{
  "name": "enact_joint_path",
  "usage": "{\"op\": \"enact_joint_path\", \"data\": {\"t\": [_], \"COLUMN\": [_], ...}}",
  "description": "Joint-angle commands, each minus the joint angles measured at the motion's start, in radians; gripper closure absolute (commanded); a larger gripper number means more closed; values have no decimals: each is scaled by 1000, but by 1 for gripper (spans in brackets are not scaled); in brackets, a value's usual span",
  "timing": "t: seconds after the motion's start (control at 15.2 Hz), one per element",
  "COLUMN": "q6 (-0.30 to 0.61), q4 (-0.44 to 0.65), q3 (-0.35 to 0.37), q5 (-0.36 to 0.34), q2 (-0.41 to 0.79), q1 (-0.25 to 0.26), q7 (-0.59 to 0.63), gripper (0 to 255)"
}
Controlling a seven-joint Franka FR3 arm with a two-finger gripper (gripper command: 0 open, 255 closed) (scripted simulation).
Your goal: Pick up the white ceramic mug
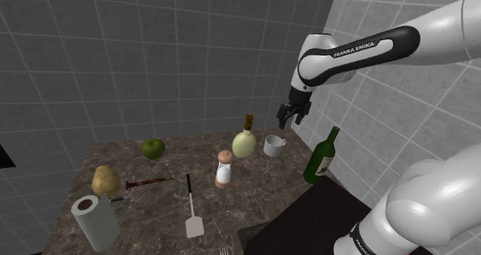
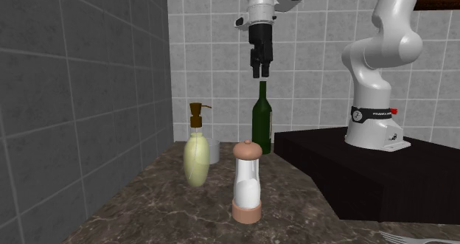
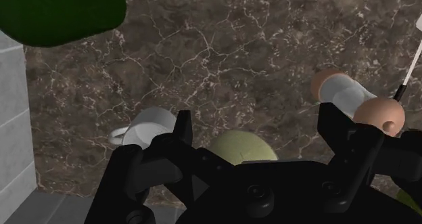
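In the shoulder view the hand (image 1: 291, 119) hangs above the white mug (image 1: 274, 145), which stands upright near the desk's (image 1: 166, 169) back corner, between a soap dispenser (image 1: 244, 142) and a green bottle (image 1: 322, 157). In the second exterior view the mug (image 2: 213, 150) is half hidden behind the dispenser (image 2: 195, 158). In the wrist view the fingers (image 3: 181, 126) stand wide apart, clasping nothing. The mug (image 3: 150, 124) sits just outside one finger, and the dispenser (image 3: 243, 145) shows between them.

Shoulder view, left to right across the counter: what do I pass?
paper towel roll → green apple → spatula → grinder → soap dispenser → white mug → green wine bottle
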Motion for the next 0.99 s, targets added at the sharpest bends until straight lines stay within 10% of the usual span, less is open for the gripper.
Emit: {"op": "enact_joint_path", "data": {"t": [0.0, 0.92], "q6": [64, 378], "q4": [5, 254], "q3": [-11, -50], "q5": [-2, 92], "q2": [66, 627], "q1": [-3, -46], "q7": [-13, -150], "gripper": [0, 0]}}
